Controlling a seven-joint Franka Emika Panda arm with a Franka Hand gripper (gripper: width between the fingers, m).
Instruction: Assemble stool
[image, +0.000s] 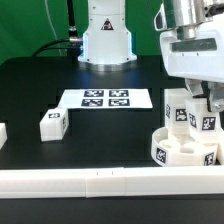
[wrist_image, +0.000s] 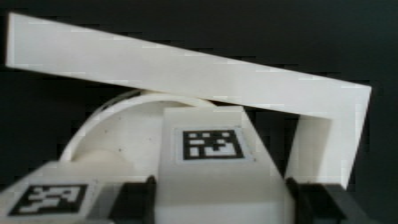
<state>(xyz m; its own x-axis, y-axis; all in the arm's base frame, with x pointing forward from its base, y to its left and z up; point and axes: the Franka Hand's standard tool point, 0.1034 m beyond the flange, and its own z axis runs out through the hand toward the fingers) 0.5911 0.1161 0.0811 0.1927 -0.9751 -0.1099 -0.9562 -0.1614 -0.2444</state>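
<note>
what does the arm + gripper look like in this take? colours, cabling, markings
Glossy white arm with grey joint sections, on a rounded white base. A black cable runs down behind the base. Gripper: boxy white housing, darker toward the tips. A warning-triangle marking is visible.

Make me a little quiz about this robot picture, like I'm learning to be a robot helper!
1. True or false: the loose leg lies on the marker board.
2. Where is the round seat? A) at the exterior view's left B) at the exterior view's right, below the gripper C) on the marker board
3. Fill in: the table is ___.
Key: 1 false, it lies on the table beside the marker board; 2 B; 3 black.
</note>
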